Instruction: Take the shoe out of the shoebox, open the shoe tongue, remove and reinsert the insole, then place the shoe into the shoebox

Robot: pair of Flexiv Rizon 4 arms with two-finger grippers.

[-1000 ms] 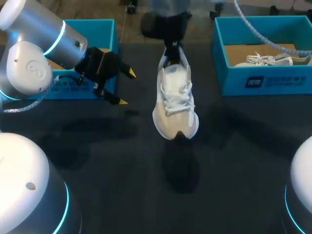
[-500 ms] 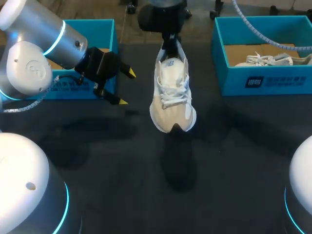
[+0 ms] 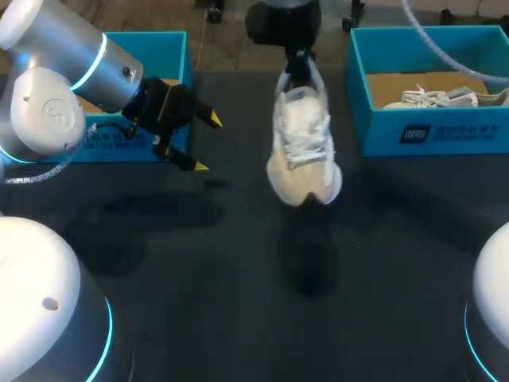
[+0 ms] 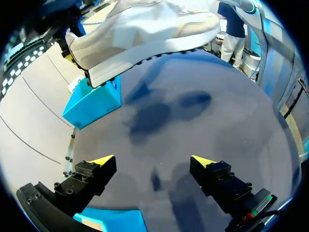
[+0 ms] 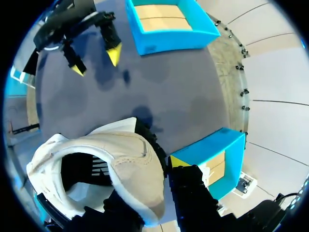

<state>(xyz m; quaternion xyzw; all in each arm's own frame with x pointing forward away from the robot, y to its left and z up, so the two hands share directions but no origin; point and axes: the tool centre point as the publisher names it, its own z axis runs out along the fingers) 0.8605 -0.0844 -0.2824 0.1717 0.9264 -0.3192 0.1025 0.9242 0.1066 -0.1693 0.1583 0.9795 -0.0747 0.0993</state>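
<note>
Hanging toe-down over the dark, matte table (image 3: pixel 159 263), the shoe (image 3: pixel 304 151) was a cream-white lace-up sneaker with a smooth rounded toe, white laces and a pale ridged sole (image 4: pixel 145 55). Its padded heel collar was pinched in the right gripper (image 5: pixel 145 164): one yellow-tipped finger (image 5: pixel 178 162) pressed the outside of the heel, while the other reached inside the opening, so the sneaker dangled clear of the table. The left gripper (image 3: pixel 205 143) sat well apart to the shoe's left, its black fingers spread wide around nothing, just in front of the left shoebox (image 3: pixel 171 48). Both boxes were rigid teal card with plain brown cardboard floors. The right shoebox (image 3: pixel 429 131) held a second sneaker (image 3: pixel 445 97), white and laced, lying on its side.
</note>
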